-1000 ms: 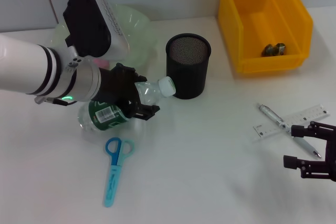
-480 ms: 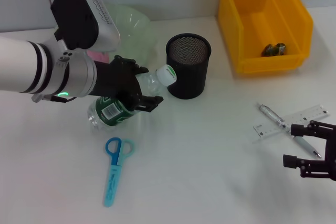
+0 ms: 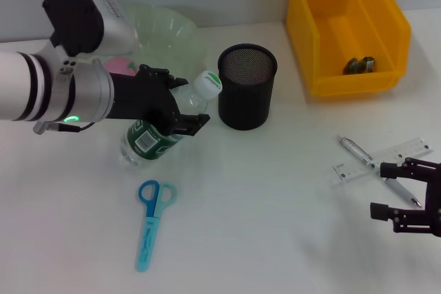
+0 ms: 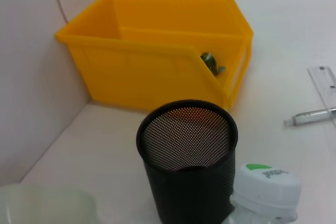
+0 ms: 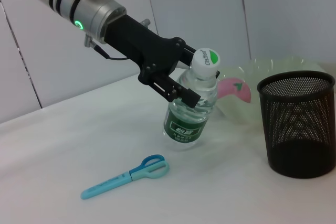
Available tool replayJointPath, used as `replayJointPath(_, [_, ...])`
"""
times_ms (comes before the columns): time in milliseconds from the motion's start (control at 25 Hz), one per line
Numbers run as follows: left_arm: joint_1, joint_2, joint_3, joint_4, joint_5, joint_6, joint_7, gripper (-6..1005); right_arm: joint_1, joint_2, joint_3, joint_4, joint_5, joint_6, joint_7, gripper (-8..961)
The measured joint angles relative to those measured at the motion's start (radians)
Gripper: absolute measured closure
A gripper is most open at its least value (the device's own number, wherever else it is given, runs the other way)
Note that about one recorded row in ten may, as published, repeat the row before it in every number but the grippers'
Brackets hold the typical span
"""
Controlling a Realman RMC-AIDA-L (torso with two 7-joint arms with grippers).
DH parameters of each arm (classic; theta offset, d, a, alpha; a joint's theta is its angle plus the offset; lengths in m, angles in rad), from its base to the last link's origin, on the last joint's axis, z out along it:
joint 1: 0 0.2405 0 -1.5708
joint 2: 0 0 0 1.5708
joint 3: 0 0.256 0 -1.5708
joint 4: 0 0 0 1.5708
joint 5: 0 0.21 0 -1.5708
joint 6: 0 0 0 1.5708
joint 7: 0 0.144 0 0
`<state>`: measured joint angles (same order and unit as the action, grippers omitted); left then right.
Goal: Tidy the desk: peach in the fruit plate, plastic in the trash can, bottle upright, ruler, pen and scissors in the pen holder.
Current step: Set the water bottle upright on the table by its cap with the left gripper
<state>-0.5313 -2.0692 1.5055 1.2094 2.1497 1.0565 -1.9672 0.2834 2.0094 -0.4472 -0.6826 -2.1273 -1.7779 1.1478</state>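
The left gripper (image 3: pixel 180 116) has its black fingers closed around the upper body of the clear plastic water bottle with a green label and white cap (image 3: pixel 155 135), just under the neck. The bottle is tilted, base on the white desk (image 3: pixel 262 225) on the left side, cap leaning up toward the black mesh pen holder (image 3: pixel 247 87). From the right wrist view the bottle (image 5: pixel 191 111) stands close to upright with the cap leaning right, and the left gripper (image 5: pixel 181 85) clamps it from the far-left side.

The pen holder stands upright at centre, just right of the bottle cap; from the left wrist view it (image 4: pixel 187 156) looks to hold nothing. Nearer than the bottle, the light-blue scissors (image 3: pixel 150 222) lie flat on the desk, handles pointing far, apart from the bottle.

Far left, behind the arm, sits the pale green translucent fruit plate (image 3: pixel 169 32), and a pink peach (image 5: pixel 233 88) shows in it. Far right, the yellow plastic bin (image 3: pixel 348 25) holds a small crumpled dark wrapper (image 3: pixel 360 65).

Over on the right, the silver pen (image 3: pixel 375 169) lies across the clear plastic ruler (image 3: pixel 406 151). The right gripper (image 3: pixel 406 197) hovers at the near right, just near of pen and ruler, fingers spread apart and holding nothing.
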Motion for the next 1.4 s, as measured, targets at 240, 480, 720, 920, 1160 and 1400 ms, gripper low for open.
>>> replayJointPath(240, [0.028, 0.000, -0.010, 0.010, -0.050, 0.000, 0.027, 276, 0.004, 0.000, 0.001, 0.000, -0.002, 0.000, 0.001, 126])
replayJointPath(480, [0.054, 0.000, -0.032, 0.017, -0.093, 0.000, 0.045, 276, 0.007, 0.000, -0.002, 0.001, -0.003, 0.000, 0.005, 125])
replayJointPath(720, [0.064, 0.000, -0.053, 0.011, -0.111, -0.001, 0.045, 277, 0.010, 0.000, -0.006, 0.000, -0.003, 0.000, 0.012, 125])
replayJointPath(920, [0.080, 0.000, -0.071, 0.007, -0.139, -0.003, 0.047, 277, 0.013, 0.000, -0.007, 0.002, -0.003, 0.000, 0.013, 125])
replayJointPath(1160, [0.121, 0.000, -0.101, 0.005, -0.233, -0.005, 0.097, 282, 0.017, 0.000, -0.007, 0.003, -0.003, 0.000, 0.014, 125])
replayJointPath(1400, [0.135, 0.001, -0.114, -0.010, -0.270, -0.004, 0.117, 412, 0.020, 0.000, -0.008, 0.003, -0.003, 0.000, 0.015, 125])
